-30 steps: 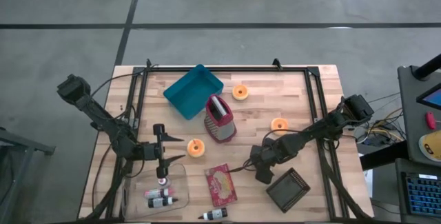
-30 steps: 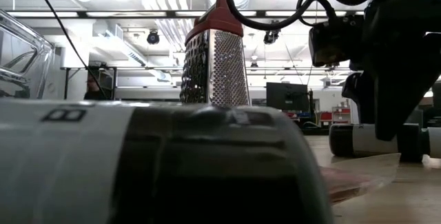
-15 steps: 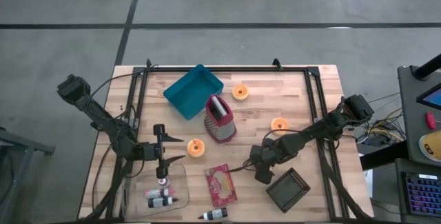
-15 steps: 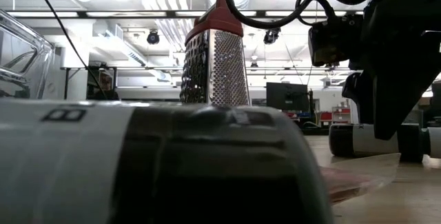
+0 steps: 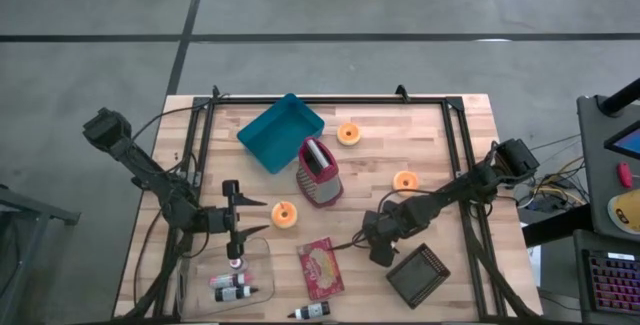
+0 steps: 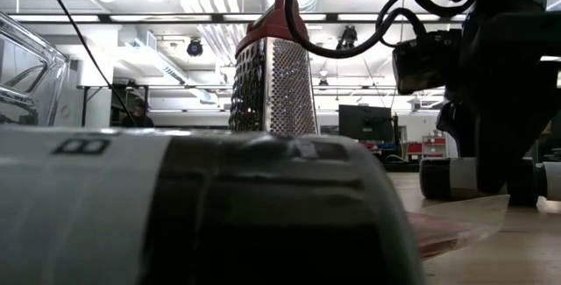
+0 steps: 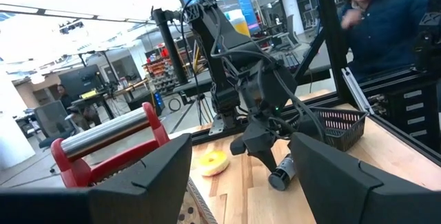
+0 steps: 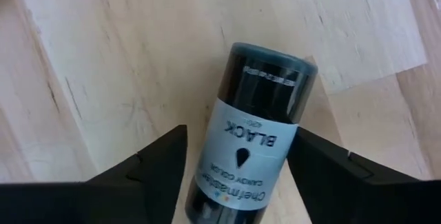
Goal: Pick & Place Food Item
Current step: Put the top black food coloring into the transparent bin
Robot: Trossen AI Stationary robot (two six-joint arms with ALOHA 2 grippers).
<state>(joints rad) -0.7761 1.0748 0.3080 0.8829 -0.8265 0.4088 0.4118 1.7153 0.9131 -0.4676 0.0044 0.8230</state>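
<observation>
Wooden planks make up the table (image 5: 430, 135) we see from above, framed by black rails. On it sit a teal tray (image 5: 280, 131), a red-topped box grater (image 5: 319, 173), three orange food pieces (image 5: 284, 214), a red packet (image 5: 321, 267) and a dark square basket (image 5: 418, 274). Our left gripper (image 5: 243, 219) hangs over a clear container (image 5: 240, 270), fingers spread, holding nothing. Our right gripper (image 5: 381, 248) is low beside the basket.

From table height we see the grater (image 6: 273, 73) upright, and a black-and-white bottle (image 6: 456, 178) lying on the wood under the right arm.

Through the left wrist camera we see its fingers (image 7: 151, 176) apart, the right gripper (image 7: 260, 143) over the bottle (image 7: 282, 173), and a person (image 7: 375, 17) behind.

Through the right wrist camera the bottle (image 8: 249, 138), labelled BLACK, lies on its side between the parted fingers (image 8: 148, 165); we cannot tell whether they touch it.
</observation>
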